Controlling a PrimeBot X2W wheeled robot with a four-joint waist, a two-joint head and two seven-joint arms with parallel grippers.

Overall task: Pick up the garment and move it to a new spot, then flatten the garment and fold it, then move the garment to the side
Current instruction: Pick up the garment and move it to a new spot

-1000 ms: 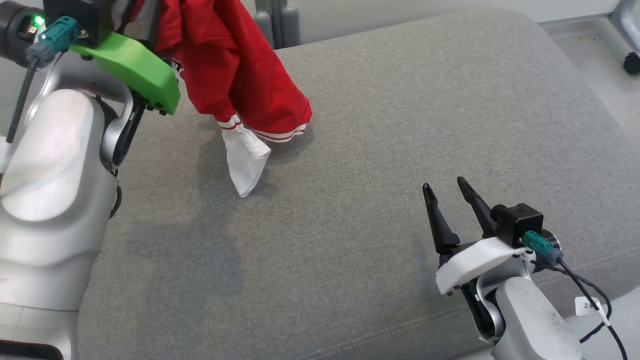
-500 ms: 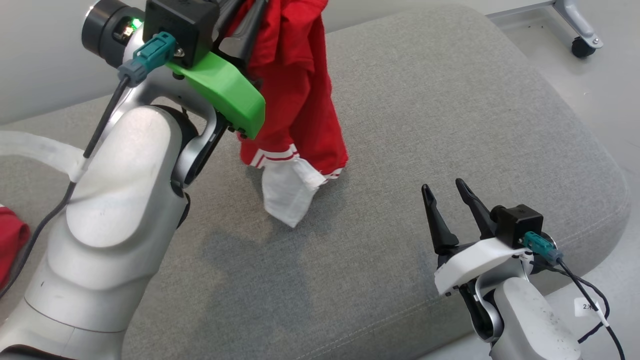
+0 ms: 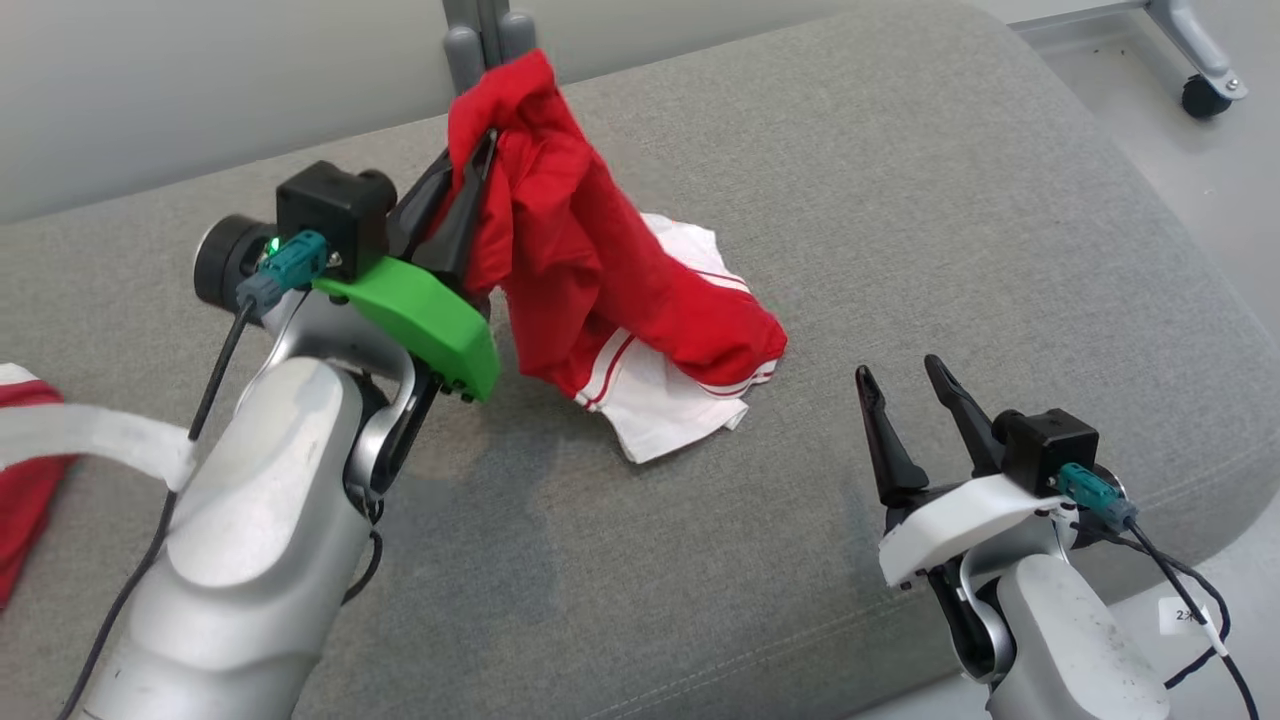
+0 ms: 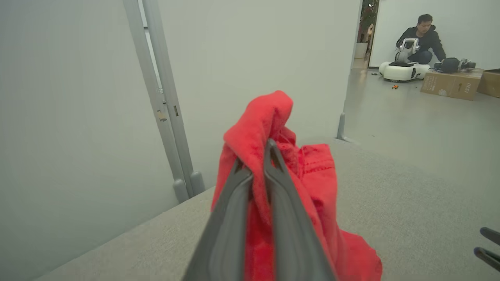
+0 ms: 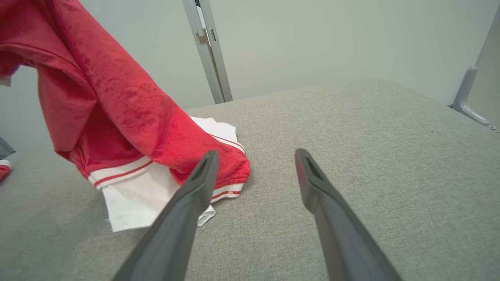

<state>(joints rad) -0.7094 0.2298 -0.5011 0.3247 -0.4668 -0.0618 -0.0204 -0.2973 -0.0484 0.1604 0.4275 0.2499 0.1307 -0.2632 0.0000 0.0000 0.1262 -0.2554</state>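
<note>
Head view is showing the left tool (image 3: 485, 150) clenching the red-and-white garment (image 3: 570, 270), its lower end resting on the grey cushion (image 3: 900, 200); the right tool (image 3: 895, 367) is hovering released.

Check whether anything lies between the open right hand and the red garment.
Nothing visible does: just bare grey cushion lies between the right hand and the lower end of the garment, which rests on the cushion while the left hand holds its top pinched.
</note>
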